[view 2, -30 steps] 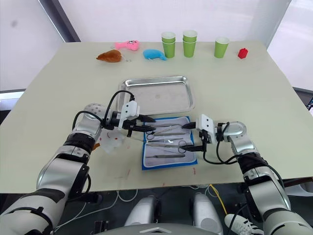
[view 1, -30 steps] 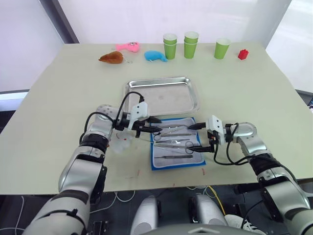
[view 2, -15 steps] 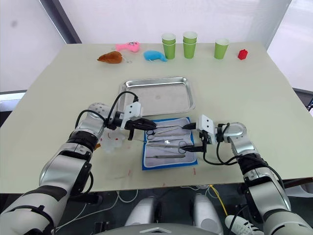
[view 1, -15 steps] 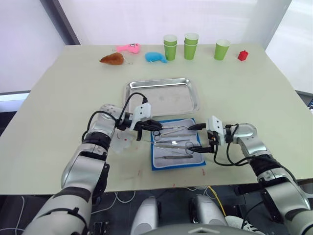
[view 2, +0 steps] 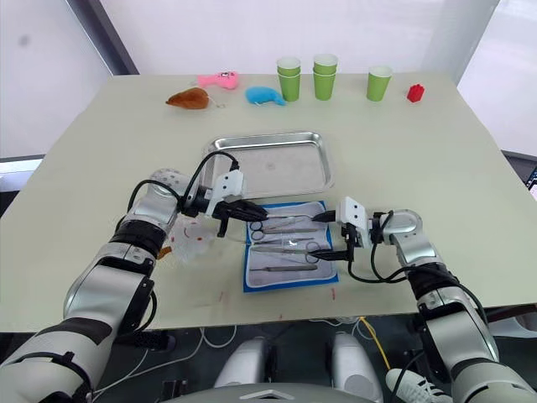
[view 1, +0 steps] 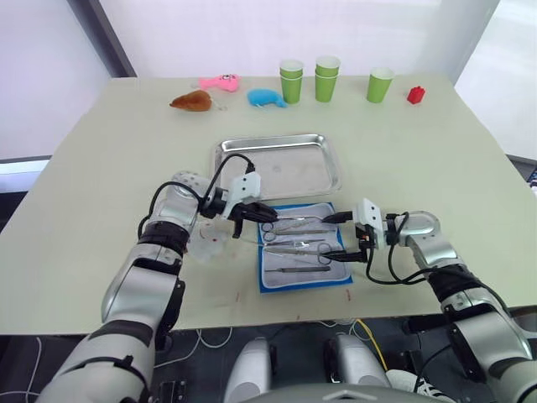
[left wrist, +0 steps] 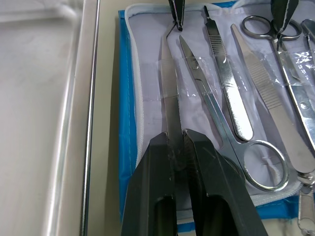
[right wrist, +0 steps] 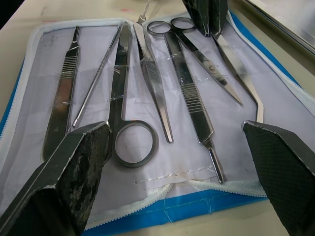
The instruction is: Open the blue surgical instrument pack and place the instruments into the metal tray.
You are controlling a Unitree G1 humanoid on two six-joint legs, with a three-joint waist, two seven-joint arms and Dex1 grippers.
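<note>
Now the blue surgical instrument pack (view 1: 304, 253) is lying open on the tabletop (view 1: 436, 159), just in front of the metal tray (view 1: 279, 164), with its pale lining up and the instruments (right wrist: 162, 93) lying in a row under clear bands. The tray is looking bare, so by my reading the unpacking step is done and the transfer step is just starting.

The left hand (left wrist: 176, 140) is reaching over the pack's edge nearest the tray, its two black fingers (left wrist: 211, 172) pinched narrow on a slim silver tweezers-like tool (left wrist: 170, 98) at the row's tray-side end. Ring-handled scissors (left wrist: 221, 118) are lying just beside that tool, with a scalpel handle next along.

The right hand (view 1: 340, 237) is hovering over the pack's far side from the left hand, spread wide and holding nothing; in its own wrist view much of the row is lying between its fingers (right wrist: 64, 182).

I am judging that the next move calls for drawing the pinched tool out from under its clear band without dragging the pack along, then carrying it to the tray and letting go. The right hand may need to be pressing the pack down while that happens. Whether the tool is already lifting off the lining I cannot tell.
</note>
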